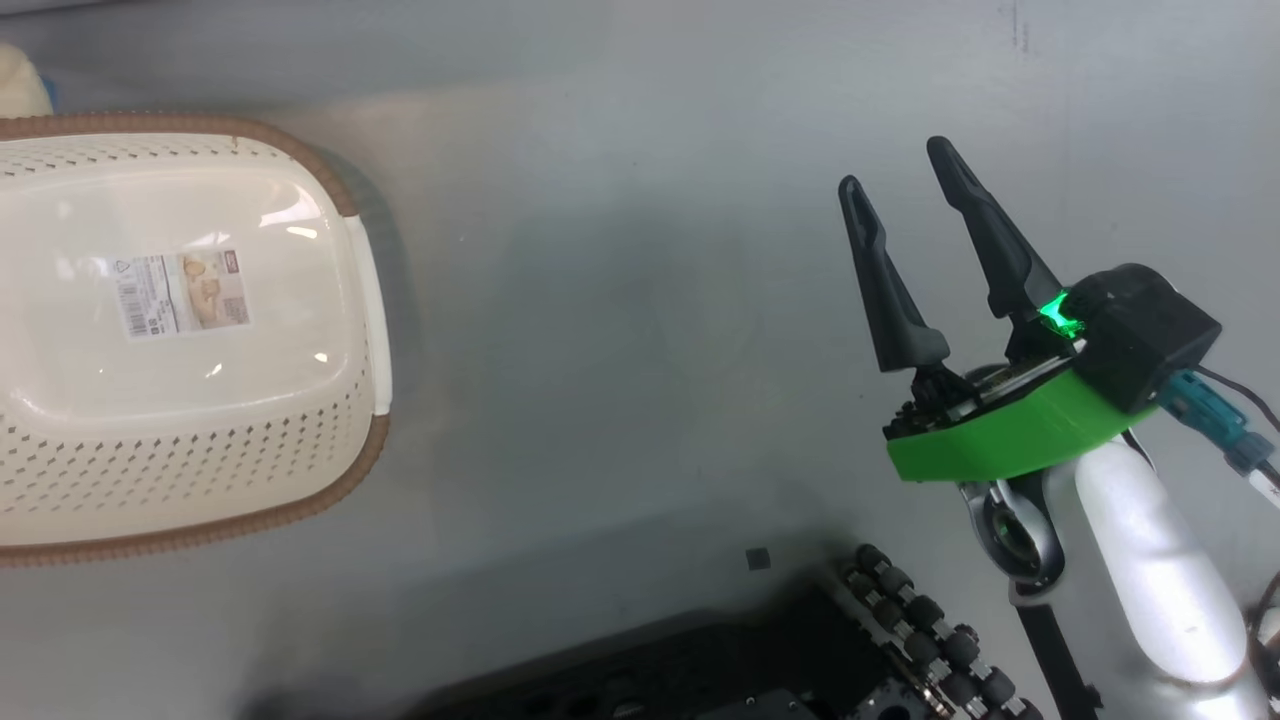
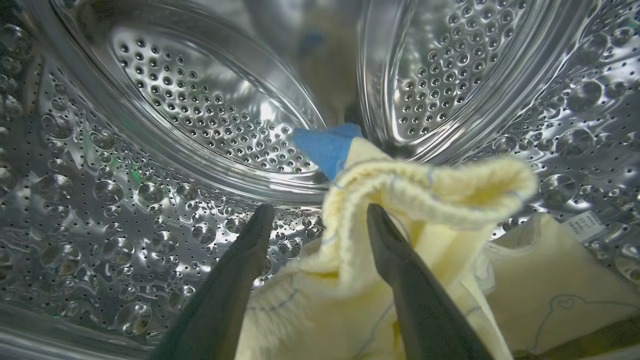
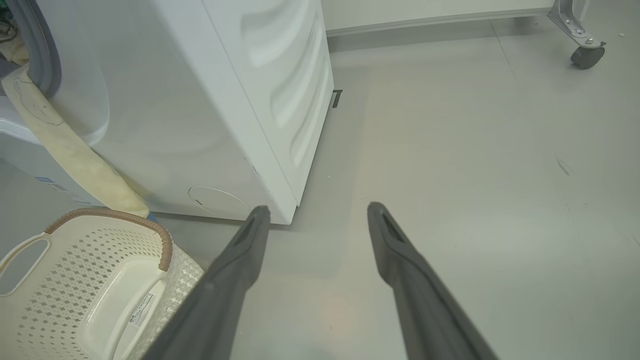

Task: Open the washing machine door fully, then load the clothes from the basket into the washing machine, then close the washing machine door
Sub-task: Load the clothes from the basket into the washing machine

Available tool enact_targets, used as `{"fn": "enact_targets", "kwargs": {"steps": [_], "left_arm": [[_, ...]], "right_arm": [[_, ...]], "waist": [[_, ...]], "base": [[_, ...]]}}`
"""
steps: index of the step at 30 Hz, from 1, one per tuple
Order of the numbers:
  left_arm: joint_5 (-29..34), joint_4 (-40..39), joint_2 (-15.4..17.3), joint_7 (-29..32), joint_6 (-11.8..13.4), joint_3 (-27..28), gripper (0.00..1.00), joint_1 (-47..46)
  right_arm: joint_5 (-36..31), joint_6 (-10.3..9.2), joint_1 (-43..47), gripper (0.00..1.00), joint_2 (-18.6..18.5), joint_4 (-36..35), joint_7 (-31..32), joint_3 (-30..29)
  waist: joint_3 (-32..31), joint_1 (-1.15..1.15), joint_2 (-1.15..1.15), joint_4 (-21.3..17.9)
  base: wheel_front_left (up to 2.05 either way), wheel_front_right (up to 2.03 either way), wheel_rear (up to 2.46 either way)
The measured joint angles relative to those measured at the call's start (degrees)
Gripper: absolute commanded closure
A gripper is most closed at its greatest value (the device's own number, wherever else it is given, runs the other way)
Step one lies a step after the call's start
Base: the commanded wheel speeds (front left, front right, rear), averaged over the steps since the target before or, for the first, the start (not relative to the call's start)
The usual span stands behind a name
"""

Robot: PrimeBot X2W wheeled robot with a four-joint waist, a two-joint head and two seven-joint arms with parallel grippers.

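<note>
My left gripper (image 2: 320, 212) is deep inside the steel drum (image 2: 200, 110) of the washing machine (image 3: 200, 100), fingers spread open. The clothes (image 2: 440, 185), pale yellow with a blue cuff (image 2: 327, 145), lie loose between and over its fingers on the drum floor. Another pale garment (image 3: 75, 155) hangs out of the grey gasket (image 3: 40, 60) down the machine's front to the floor. Beside it stands the cream basket (image 3: 125, 217), its floor bare but for a label; the head view shows the basket (image 1: 330, 495) at the left. My right gripper (image 1: 895, 165) hovers open over the floor, also right gripper (image 3: 317, 209). The washing machine door is out of view.
My own dark base with rollers (image 1: 920, 630) sits at the bottom of the head view, a small black bit (image 1: 758, 558) on the floor by it. A caster wheel (image 3: 585, 55) of some frame stands far off. Grey floor (image 3: 475, 150) stretches right of the machine.
</note>
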Motion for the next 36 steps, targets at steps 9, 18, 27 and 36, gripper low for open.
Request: {"fn": "enact_targets", "kwargs": {"steps": [9, 18, 27, 36], "left_arm": [[-1.6, 2.4, -1.9, -2.4, 0.0, -1.7, 0.00, 0.4], [-6.0, 1.5, -4.3, -3.5, 0.0, -5.0, 0.00, 6.5], [-12.5, -1.9, -5.0, -4.2, 0.0, -9.5, 0.00, 14.7], [-20.0, -6.9, -5.7, -5.0, 0.0, -13.6, 0.00, 27.1]], "right_arm": [[-0.2, 0.00, 0.0, 0.00, 0.0, 0.4, 0.0, -0.7], [-0.6, 0.00, 0.0, 0.00, -0.3, 0.6, 0.0, -1.5], [-1.1, 0.00, 0.1, 0.00, -1.9, 0.8, 0.0, -3.3], [-1.1, 0.00, 3.3, 0.00, -2.3, 1.9, 0.0, -4.7]], "waist": [[-2.2, 0.00, 0.00, 1.0], [-5.8, 0.00, 0.00, 2.7], [-11.7, -0.01, 0.00, 5.3], [-19.7, -0.01, 0.00, 7.8]], "base": [[0.00, 0.00, 0.00], [0.00, 0.00, 0.00], [0.00, 0.00, 0.00], [0.00, 0.00, 0.00]]}}
